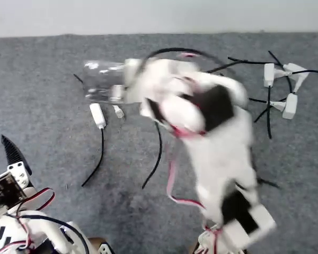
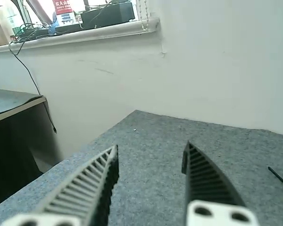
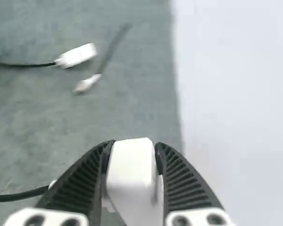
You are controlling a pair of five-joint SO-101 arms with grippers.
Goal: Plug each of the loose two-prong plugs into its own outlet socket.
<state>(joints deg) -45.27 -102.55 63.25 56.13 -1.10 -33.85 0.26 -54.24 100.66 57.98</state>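
My right gripper (image 3: 132,143) is shut on a white connector block (image 3: 130,175) with a black cable; I cannot tell whether it is a plug or a socket. On the grey mat beyond it lie a longer white connector (image 3: 77,55) on a black cable and a small white plug (image 3: 87,84). In the high view the right arm stretches, blurred, toward the far centre-left, its gripper (image 1: 103,83) just behind that connector (image 1: 97,115) and small plug (image 1: 118,111). My left gripper (image 2: 152,148) is open with nothing in it, near the front left corner (image 1: 10,151).
Several white connectors joined by black cables (image 1: 283,87) lie at the far right of the mat. Loose black cables (image 1: 158,153) trail across the middle. A white wall (image 2: 217,61) borders the mat's far edge, and a dark desk (image 2: 14,136) stands off to the side.
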